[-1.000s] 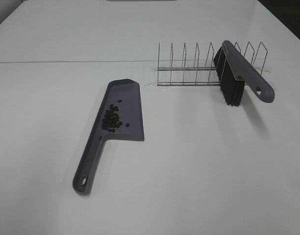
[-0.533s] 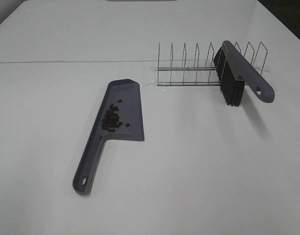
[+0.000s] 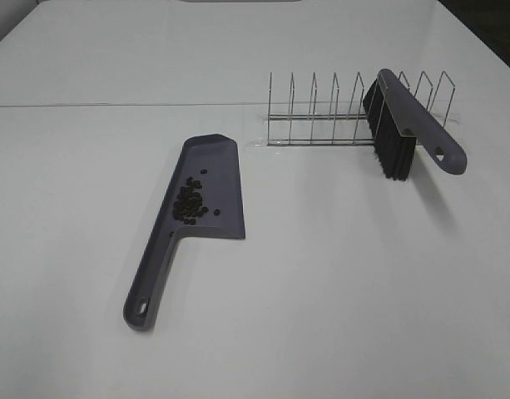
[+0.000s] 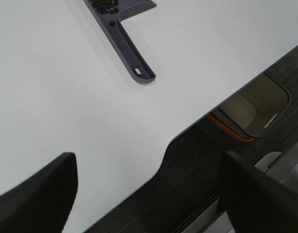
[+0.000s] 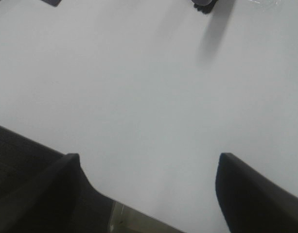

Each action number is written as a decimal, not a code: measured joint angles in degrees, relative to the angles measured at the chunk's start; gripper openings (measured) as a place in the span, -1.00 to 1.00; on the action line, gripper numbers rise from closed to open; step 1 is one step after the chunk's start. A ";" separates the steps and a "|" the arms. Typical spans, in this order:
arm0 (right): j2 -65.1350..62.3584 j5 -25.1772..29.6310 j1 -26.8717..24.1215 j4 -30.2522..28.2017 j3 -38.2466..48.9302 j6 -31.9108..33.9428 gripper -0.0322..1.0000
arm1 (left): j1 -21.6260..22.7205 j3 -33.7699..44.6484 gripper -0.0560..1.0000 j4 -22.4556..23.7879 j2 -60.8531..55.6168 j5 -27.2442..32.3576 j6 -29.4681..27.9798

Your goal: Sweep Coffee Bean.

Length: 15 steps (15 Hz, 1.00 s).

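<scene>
Since the coffee bean [image 3: 189,202] cluster already lies inside the grey-purple dustpan [image 3: 217,162], gathered near where the pan narrows into its handle with a few strays just beside it, the sweeping looks essentially done, and no loose beans show on the white tabletop [image 3: 338,283]; the beans are tiny, dark brown-black ovals, far smaller than the pan. Further right, the brush [image 3: 402,125] leans in the wire rack [image 3: 321,108], apparently put away. The left hand [image 4: 149,194] and right hand [image 5: 149,194] both hang near the tabletop edge, spread wide and holding nothing

Black textured tool fingers [image 4: 37,194]
</scene>
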 joint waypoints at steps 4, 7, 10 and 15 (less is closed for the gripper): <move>0.00 0.00 0.00 0.00 0.00 0.00 0.51 | 0.00 0.00 0.52 -0.11 0.00 0.00 1.15; 0.00 0.00 -2.69 0.06 0.00 0.00 0.51 | 0.23 0.00 0.52 -0.11 0.00 0.00 1.20; 0.00 0.00 -14.15 0.06 0.00 0.00 0.51 | 11.17 0.00 0.52 -0.23 -0.29 0.00 1.20; -0.34 0.00 -27.44 0.00 0.00 0.00 0.51 | 28.02 0.00 0.52 -0.23 -8.59 0.00 1.20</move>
